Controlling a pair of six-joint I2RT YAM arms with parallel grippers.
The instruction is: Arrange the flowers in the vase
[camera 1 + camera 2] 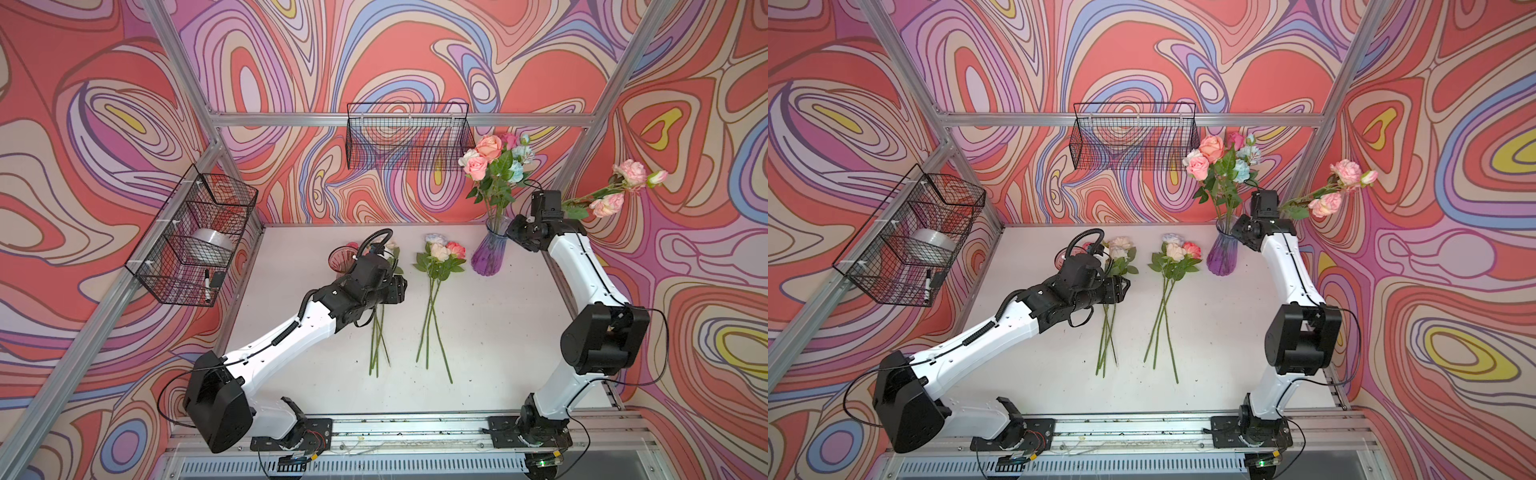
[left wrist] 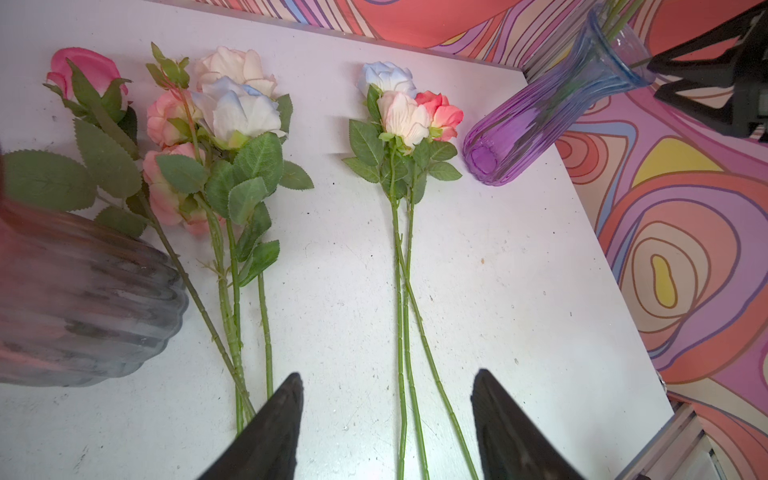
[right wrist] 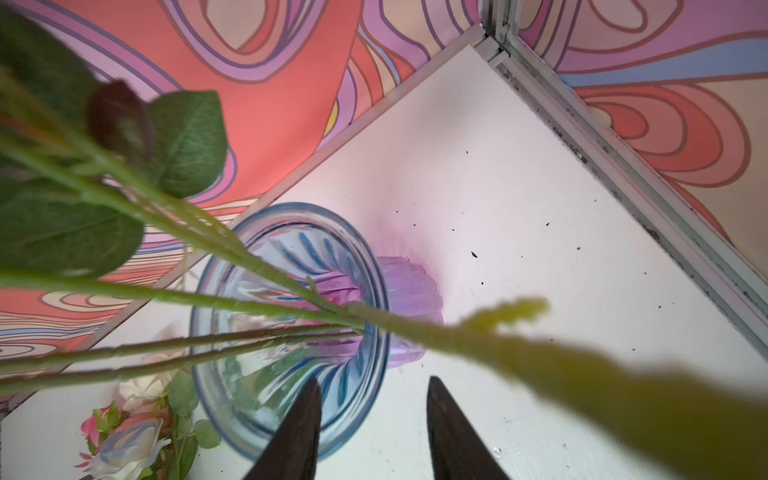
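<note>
**Ribbed purple glass vase (image 1: 490,253), partly filled, at 1 o'clock on the white tabletop (image 1: 498,332).**
Several roses (image 1: 476,166) stand in it, and a pink spray (image 1: 629,172) leans out toward 3 o'clock. A three-rose bunch (image 1: 440,251) lies at centre, with a second bunch (image 1: 1121,245) at its 9 o'clock. The right gripper (image 3: 374,384), fingers apart, hovers over the rim. The left gripper (image 2: 388,378), fingers apart, hangs above the stems.
</note>
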